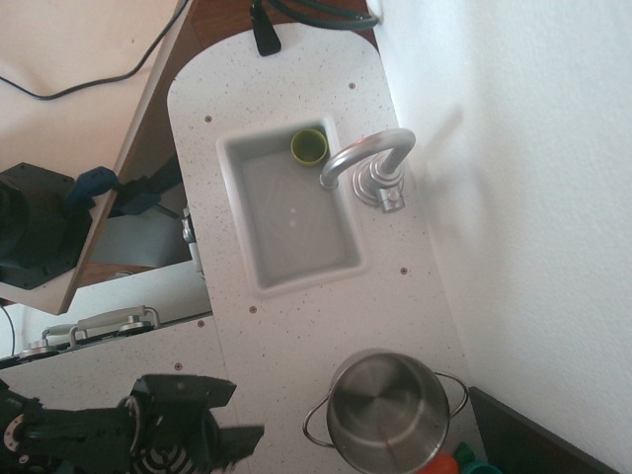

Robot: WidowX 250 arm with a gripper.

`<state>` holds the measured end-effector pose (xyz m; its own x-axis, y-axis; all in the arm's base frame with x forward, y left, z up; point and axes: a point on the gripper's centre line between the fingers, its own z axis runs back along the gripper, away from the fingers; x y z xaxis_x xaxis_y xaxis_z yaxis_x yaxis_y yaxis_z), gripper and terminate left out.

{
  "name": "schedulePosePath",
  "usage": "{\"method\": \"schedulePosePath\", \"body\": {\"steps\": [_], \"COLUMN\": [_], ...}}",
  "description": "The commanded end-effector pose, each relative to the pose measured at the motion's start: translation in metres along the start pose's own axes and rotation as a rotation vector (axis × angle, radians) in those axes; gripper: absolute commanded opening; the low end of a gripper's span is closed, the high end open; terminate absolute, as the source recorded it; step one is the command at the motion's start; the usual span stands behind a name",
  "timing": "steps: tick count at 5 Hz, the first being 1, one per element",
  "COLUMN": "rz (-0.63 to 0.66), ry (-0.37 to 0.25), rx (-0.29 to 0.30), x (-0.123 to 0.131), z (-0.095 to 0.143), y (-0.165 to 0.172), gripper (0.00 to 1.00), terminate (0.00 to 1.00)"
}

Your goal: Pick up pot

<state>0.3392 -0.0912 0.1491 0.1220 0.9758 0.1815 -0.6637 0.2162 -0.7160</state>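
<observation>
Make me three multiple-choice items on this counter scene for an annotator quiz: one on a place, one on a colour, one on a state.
1. Where is the green cup?
A. In a corner of the sink
B. Inside the pot
C. Under the gripper

2. What colour is the pot?
A. Red
B. Shiny silver
C. Black

3. Is the pot held?
A. Yes, lifted
B. Yes, by one handle
C. No, the gripper is apart from it

Answers: A, it sits in the basin near the faucet; B, bare steel; C, counter shows between them.
</observation>
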Motion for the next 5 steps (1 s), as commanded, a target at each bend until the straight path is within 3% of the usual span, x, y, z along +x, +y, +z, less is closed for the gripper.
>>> {"method": "schedulePosePath", "body": {"steps": [1,2,3,4,5], "rz": [0.197,0.194,0.244,0.229,0.123], "ry": [-0.138,-0.145,-0.146,-0.119,-0.085], "rx": [0.025,0.009,0.237,0.306,0.262], "x": [0.034,0.039,0.04,0.037,0.028], "z": [0.004,-0.005,-0.021,-0.04,-0.063], "y": [-0.017,-0.024,-0.019,-0.018,-0.02], "gripper": [1.0,1.0,1.0,1.0,1.0], "terminate": [0.0,0.0,0.0,0.0,0.0]}}
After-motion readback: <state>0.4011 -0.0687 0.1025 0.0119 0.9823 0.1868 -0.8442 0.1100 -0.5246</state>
